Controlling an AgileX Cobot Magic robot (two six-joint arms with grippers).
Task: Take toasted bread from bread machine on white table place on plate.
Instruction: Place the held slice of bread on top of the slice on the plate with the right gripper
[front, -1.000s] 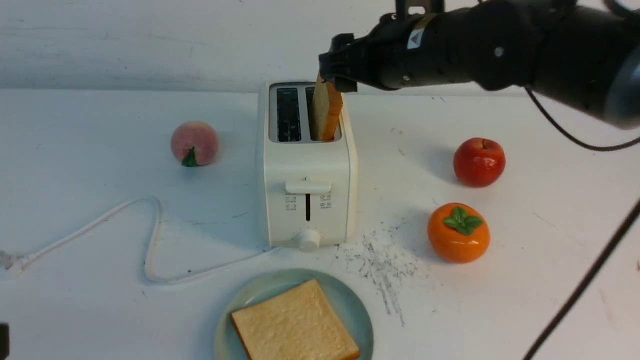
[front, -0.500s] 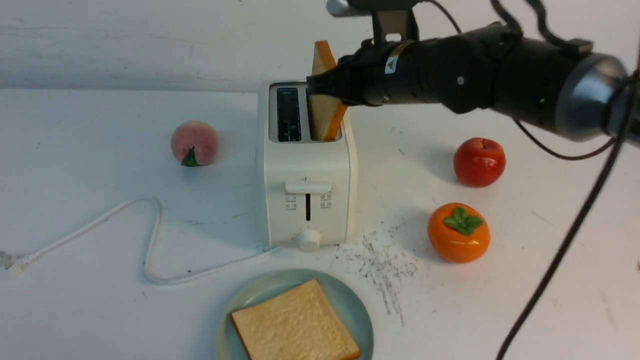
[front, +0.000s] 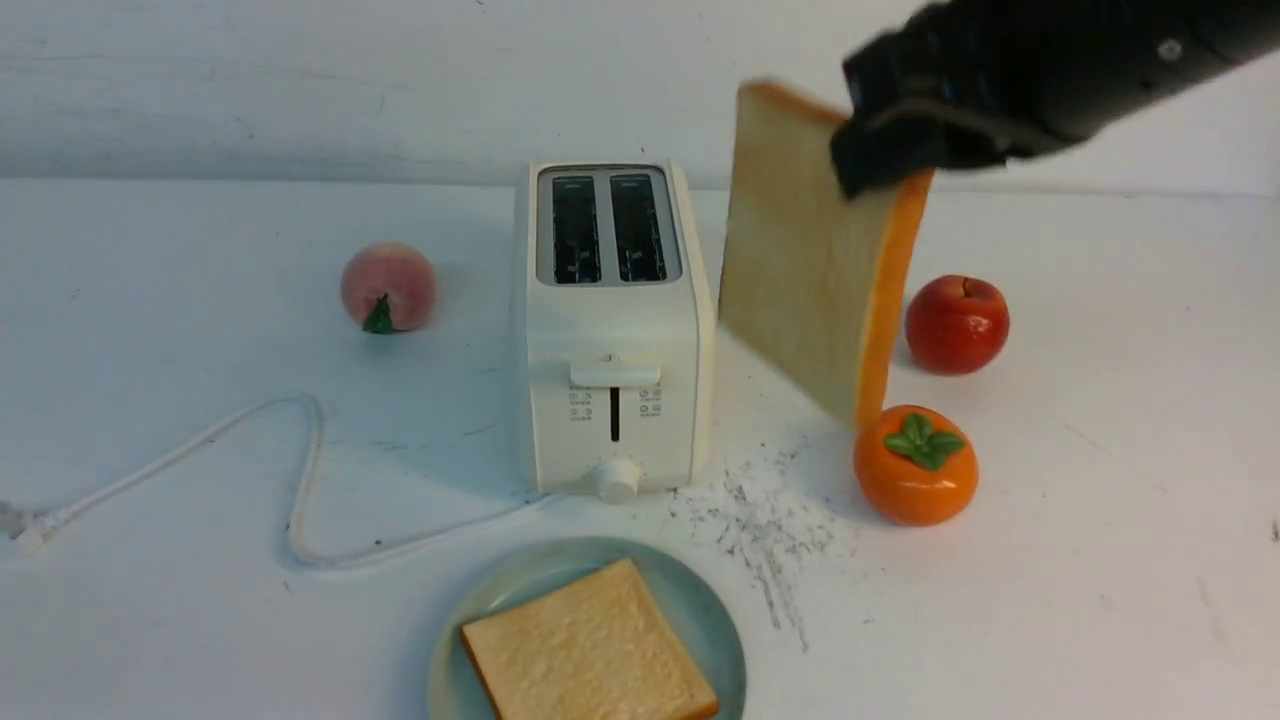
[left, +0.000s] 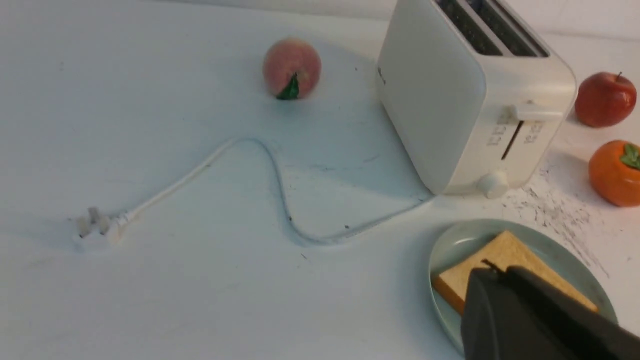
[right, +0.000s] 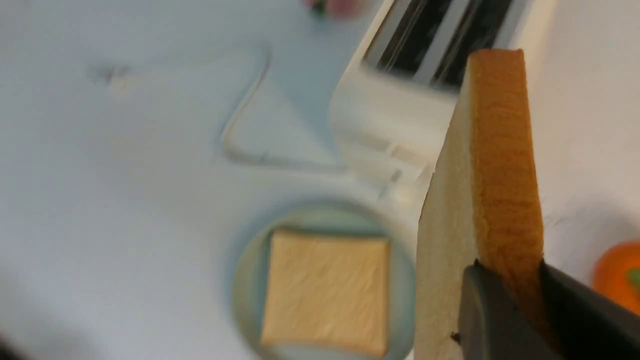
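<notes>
Orange-brown crust edges the held slice of toast (front: 810, 250), pinched in the right gripper (right: 510, 285) and raised clear of the toaster (front: 615, 330), to its right. Another slice (front: 590, 645) lies flat on the pale green plate (front: 722, 640), on the near side. The left wrist view alone shows the left gripper (left: 495, 280) — jaws shut, nothing between them — and the cord's plug (left: 98, 230) whole, prongs and all. Half a second ago the lifted slice still stood in the right slot; now both slots are empty — bread swung rightward, nearer the persimmon (front: 915, 470).
</notes>
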